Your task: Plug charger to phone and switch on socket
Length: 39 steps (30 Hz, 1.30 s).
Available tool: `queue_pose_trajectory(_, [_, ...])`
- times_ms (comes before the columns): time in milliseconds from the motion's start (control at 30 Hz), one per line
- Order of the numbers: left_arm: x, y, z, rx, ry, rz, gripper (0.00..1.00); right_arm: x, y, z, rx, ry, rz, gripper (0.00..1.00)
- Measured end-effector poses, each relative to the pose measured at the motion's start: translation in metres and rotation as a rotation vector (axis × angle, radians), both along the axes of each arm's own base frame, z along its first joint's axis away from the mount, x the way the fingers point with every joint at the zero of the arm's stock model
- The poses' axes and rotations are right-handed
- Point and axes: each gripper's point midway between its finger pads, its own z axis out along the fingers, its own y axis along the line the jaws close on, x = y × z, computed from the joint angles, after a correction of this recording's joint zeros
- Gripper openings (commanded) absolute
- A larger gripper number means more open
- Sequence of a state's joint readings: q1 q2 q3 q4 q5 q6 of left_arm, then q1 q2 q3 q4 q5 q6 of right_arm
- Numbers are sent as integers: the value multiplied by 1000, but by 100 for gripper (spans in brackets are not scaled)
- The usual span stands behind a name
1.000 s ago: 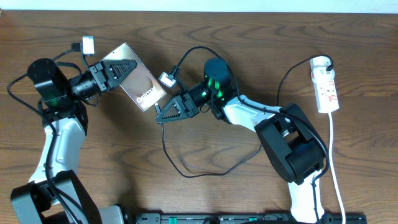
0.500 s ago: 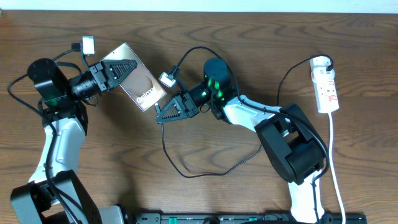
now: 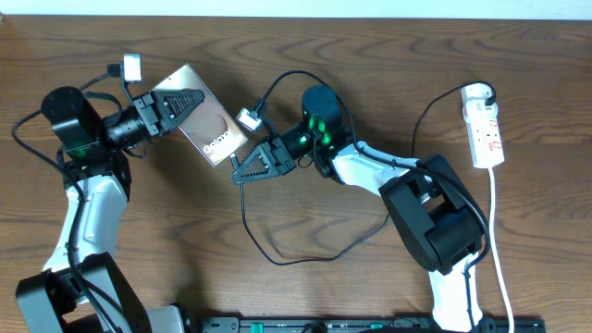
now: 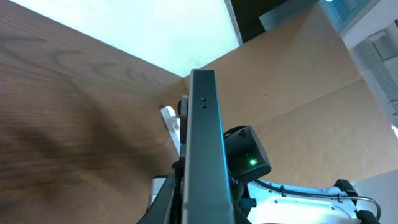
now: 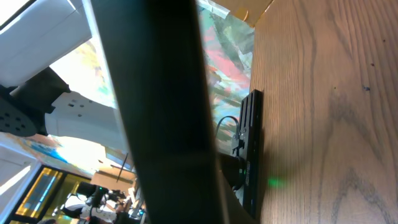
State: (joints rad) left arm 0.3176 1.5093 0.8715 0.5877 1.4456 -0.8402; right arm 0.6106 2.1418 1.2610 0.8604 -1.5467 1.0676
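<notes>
We are pinching the "Galaxy"-marked phone [image 3: 218, 131] in the left end effector [image 3: 194, 96], the charger [image 3: 277, 262] in the right end effector [image 3: 238, 175].

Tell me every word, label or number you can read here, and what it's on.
"Galaxy": white lettering on the phone, seen from overhead.
Red marks on the socket: too small to read.
Both wrist views: no text that can be read.
</notes>
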Motion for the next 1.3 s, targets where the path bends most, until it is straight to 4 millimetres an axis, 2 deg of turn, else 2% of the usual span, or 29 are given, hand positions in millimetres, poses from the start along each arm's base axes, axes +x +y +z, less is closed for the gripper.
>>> queue_pose_trajectory(467, [2, 1, 0, 2, -1, 12, 7, 13, -9, -3, -18, 26, -33, 1])
queue_pose_trajectory(1133, [2, 1, 0, 1, 0, 10, 7, 19, -14, -3, -19, 28, -49, 1])
queue_pose_trajectory(1300, [-12, -14, 1, -16, 16, -91, 7, 31, -19, -2, -18, 26, -90, 1])
